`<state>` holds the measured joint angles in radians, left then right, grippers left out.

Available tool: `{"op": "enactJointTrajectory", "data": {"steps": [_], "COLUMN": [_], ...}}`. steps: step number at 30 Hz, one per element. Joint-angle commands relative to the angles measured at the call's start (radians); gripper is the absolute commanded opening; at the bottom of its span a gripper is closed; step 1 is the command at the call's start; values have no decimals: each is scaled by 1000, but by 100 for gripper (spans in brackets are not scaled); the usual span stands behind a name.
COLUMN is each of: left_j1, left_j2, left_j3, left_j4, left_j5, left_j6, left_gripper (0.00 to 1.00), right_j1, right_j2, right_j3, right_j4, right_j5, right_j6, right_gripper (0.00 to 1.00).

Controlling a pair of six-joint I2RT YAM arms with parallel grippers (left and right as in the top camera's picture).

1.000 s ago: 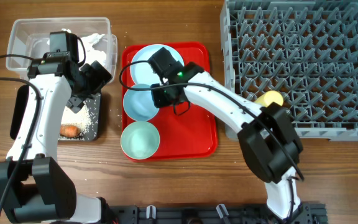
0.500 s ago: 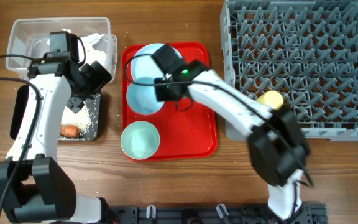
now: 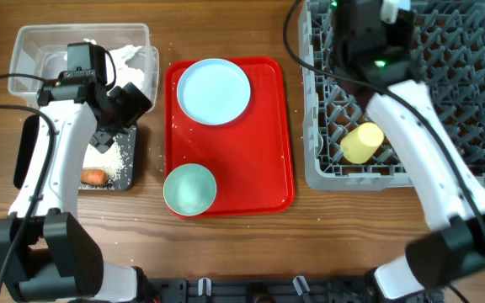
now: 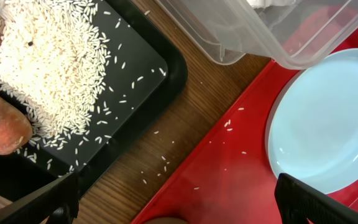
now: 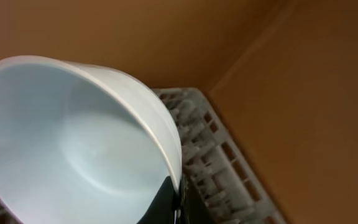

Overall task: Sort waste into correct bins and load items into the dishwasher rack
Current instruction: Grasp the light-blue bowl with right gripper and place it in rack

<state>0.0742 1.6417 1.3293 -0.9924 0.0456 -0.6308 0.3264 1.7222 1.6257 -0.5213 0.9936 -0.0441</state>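
Two tools: right tool tight on pale blue bowl above rack, left tool wide apart.

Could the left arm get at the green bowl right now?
Probably yes: the left gripper hangs nearby, jaws open and empty, the green bowl stands uncovered, and the right gripper is away over the rack.
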Motion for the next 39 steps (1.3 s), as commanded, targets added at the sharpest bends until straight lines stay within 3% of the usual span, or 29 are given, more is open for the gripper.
{"op": "enactJointTrajectory", "data": {"steps": [1,7,21,28,29,30,31,36,39], "left_j1": [2,2,2,2,2,2,2,2,2], "left_j2": [-23,-23,-23,-23,-23,-23,-23,-23,-23], "left_j3": [11,11,11,11,11,11,11,11,11], "left_j4": [0,0,0,0,0,0,0,0,0], "left_j5": [-14,-13,-14,-14,-13,-13,-13,-14,-14], "left_j6": [-6,-6,-6,-6,-6,-6,-6,-6,-6], "left_gripper": [100,100,100,100,100,100,100,100,100], "right_j1": [1,3,100,117,131,161,183,243,243], "right_j2": [116,305,356,356,356,356,356,356,350], "right_j3": [0,0,0,0,0,0,0,0,0], "right_j4": [108,263,77,58,40,0,-23,-44,-8], "right_j5": [126,240,177,273,266,237,210,35,31], "right_j6": [-294,-539,-449,-449,-449,-446,-446,-445,-433], "right_gripper": [4,4,4,6,12,34,47,82,98]}}
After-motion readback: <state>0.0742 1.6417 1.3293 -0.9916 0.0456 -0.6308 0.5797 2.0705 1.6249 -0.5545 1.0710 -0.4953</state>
